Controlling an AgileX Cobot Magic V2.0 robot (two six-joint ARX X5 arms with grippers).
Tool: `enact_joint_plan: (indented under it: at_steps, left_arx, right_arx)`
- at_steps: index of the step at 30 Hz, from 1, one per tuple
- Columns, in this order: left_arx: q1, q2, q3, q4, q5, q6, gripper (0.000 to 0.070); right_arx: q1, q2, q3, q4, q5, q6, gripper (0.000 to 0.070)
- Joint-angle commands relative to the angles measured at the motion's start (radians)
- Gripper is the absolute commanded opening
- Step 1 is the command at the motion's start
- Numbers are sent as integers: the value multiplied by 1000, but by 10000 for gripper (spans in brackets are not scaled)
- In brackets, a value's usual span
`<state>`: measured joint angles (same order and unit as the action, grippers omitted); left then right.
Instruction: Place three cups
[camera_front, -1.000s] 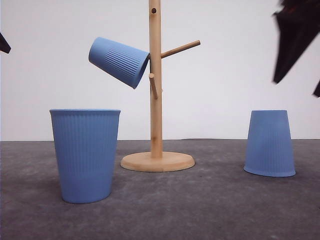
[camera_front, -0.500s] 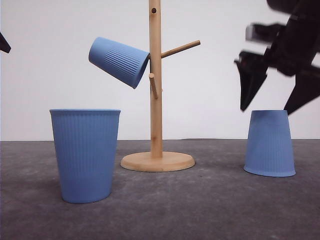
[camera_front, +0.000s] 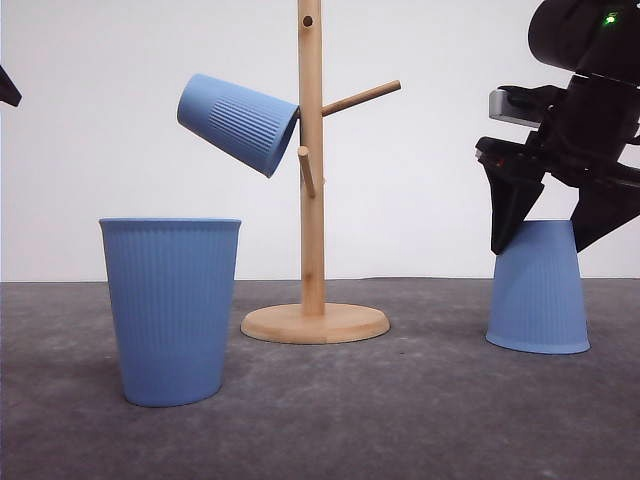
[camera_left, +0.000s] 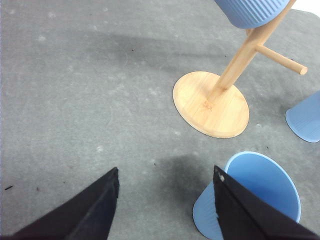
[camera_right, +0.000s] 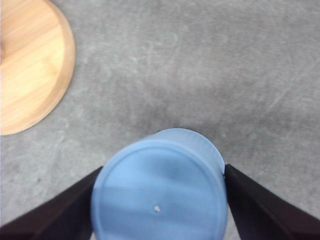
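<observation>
The right pincer (camera_front: 548, 238) hangs over the upside-down cup (camera_front: 538, 288) on the right of the grey table (camera_front: 400, 420), its 2 black fingers (camera_front: 510, 205) spread and straddling the cup's flat bottom, 1 on each side. In the right wrist view the cup's round bottom (camera_right: 159, 200) sits between the fingers (camera_right: 60, 212); the one on the cup's far side from the stand looks to touch its edge, but I cannot tell whether either presses the wall. The pincer is released, not clenched.

Away from that pincer, toward the middle of the table, stands the wooden stand (camera_front: 312, 170) on its round base (camera_right: 30, 65). A second cup (camera_front: 238, 122) hangs tilted on a peg on the stand's far side from the right pincer. Farther still, the third cup (camera_front: 171, 308) stands upright, mouth up.

The left pincer (camera_left: 165, 200) is spread open and holds nothing; the upright cup (camera_left: 252, 192) lies just beside 1 of its fingers (camera_left: 240, 210), outside the gap.
</observation>
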<state>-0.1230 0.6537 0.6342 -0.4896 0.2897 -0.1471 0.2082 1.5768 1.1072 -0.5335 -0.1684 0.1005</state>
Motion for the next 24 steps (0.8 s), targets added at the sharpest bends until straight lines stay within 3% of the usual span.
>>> enact_joint_plan:
  at_steps: [1,14,16,20,24]
  left_arx:
    - [-3,6,6,9,-2,-4,348]
    - [-3,6,6,9,-2,-4,348]
    - [-3,6,6,9,-2,-4,348]
    - [-3,6,6,10,-2,-4,348]
    - [-3,6,6,10,-2,-4,348]
  right_arx:
    - [3,16,18,5,-24,-5,368]
    - [-49,-160,20,-67,-102,29,347]
    - [-83,-210,21,-77,-176,65,348]
    - [-175,-285,21,-66,-407,149,348]
    - [-267,-305,21,24,-606,257,348]
